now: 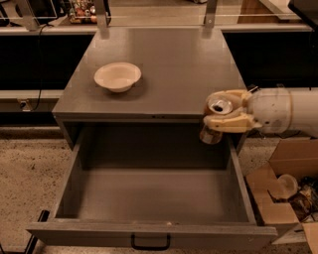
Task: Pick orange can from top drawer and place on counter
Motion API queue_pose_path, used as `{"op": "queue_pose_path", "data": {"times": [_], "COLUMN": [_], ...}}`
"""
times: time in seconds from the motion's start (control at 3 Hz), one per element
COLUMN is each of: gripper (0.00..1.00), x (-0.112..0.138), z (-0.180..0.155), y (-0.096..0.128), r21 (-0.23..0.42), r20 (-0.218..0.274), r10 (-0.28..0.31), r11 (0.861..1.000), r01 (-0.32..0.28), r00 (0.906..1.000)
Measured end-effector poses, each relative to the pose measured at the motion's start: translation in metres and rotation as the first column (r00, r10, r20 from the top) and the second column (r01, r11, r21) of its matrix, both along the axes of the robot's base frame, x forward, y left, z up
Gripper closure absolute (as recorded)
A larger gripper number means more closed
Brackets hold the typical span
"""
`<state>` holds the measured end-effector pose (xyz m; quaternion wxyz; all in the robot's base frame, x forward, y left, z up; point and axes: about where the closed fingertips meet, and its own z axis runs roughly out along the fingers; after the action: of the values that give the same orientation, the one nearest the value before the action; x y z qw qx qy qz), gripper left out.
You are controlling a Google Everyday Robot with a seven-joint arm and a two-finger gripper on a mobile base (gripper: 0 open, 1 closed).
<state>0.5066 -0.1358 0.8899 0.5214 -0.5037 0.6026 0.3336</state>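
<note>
The orange can [214, 121] is held upright in my gripper [224, 111], silver top and pull tab showing. The gripper's cream fingers [229, 124] are shut on the can's sides. It hangs in the air at about the level of the counter's front edge, above the back right part of the open top drawer [149, 188]. The drawer is pulled far out, and its black curved handle [150, 243] shows on the front panel. The grey counter [169, 64] lies just behind and left of the can. My white arm [283, 110] comes in from the right.
A cream bowl [118, 76] stands on the counter's left half. An open cardboard box [283, 193] with clutter sits on the floor right of the drawer. Two metal posts [102, 15] rise at the counter's back edge.
</note>
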Motion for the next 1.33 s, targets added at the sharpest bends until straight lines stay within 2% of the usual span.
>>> {"op": "queue_pose_path", "data": {"times": [0.33, 0.67, 1.0, 1.33], "gripper": [1.0, 1.0, 1.0, 1.0], "x": [0.022, 0.05, 0.075, 0.11], "z": [0.039, 0.073, 0.086, 0.08], "y": [-0.013, -0.015, 0.005, 0.046], "r21": [0.016, 0.028, 0.002, -0.039], "r20": [0.002, 0.001, -0.039, -0.123], "r10": [0.04, 0.061, 0.055, 0.021], "r11": [0.999, 0.998, 0.998, 0.999], "r01": [-0.04, -0.061, -0.055, -0.026], "r00": [0.9992, 0.9981, 0.9977, 0.9922]}}
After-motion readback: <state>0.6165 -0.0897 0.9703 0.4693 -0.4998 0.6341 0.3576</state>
